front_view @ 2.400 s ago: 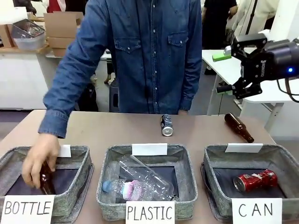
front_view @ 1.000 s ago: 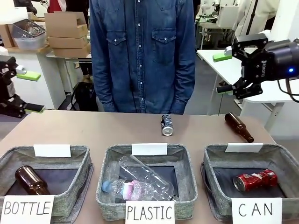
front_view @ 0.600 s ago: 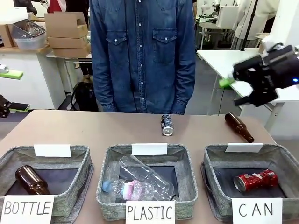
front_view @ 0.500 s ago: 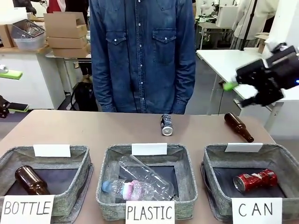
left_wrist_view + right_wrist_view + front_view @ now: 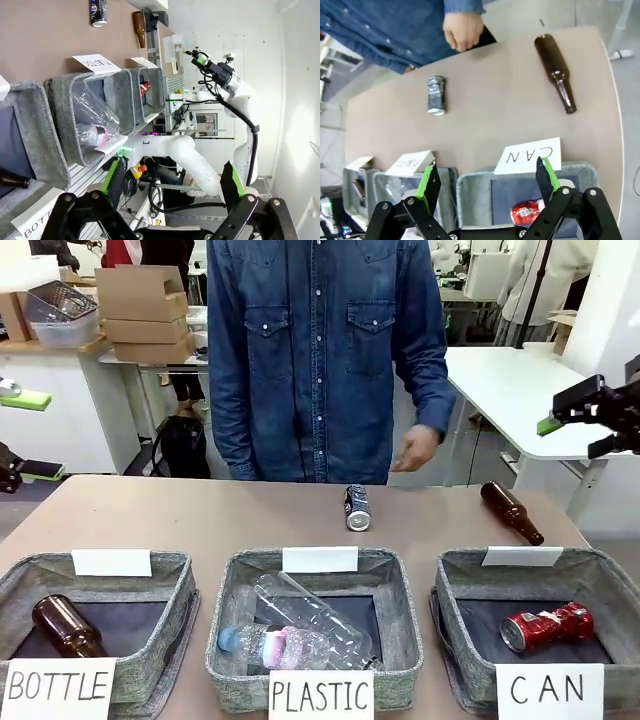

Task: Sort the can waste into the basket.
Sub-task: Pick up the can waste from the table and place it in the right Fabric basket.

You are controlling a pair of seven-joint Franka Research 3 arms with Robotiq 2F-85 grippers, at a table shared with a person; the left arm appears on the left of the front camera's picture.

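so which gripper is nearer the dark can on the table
Probably right. The right gripper hangs open, high off the table's right side, past the brown bottle from the dark can. The left gripper sits open off the left side, farther away.

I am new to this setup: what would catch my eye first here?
Three grey baskets with white signs line the table's near edge; the CAN basket at the right holds a red can. A dark can lies at the far middle, in front of a person in a denim shirt.
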